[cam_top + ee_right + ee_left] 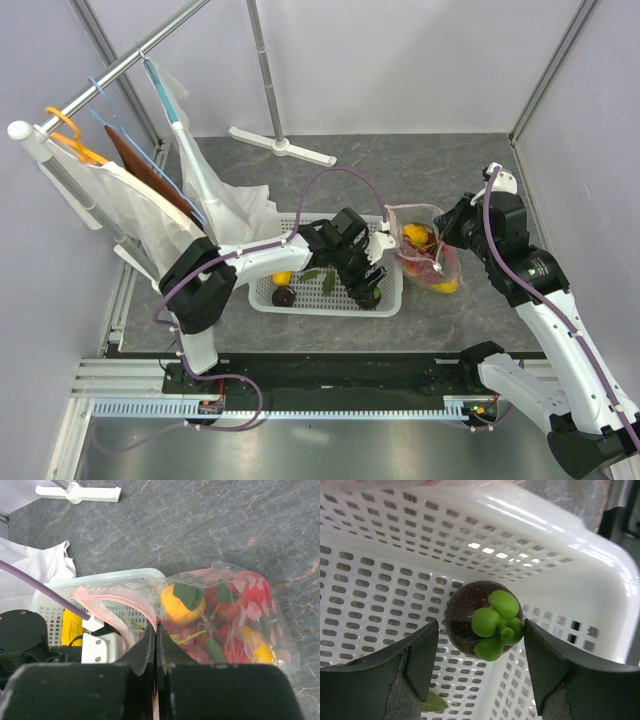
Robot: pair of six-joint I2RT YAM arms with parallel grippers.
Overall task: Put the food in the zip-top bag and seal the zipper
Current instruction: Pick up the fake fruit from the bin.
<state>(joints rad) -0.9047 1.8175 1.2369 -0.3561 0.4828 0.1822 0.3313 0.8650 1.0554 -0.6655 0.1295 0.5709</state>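
Left gripper (480, 630) - fingers apart, straddling a dark mangosteen (464, 607) in the near-right corner of the white mesh basket (395, 555); can't tell if there's contact. Right gripper (156, 635) is clamped tight on the zipper (127, 600). The zip-top bag (267, 617) sits mid-worktop, just right of the basket toward the right edge - orange (175, 609), yellow mango (255, 642) and red fruit inside.
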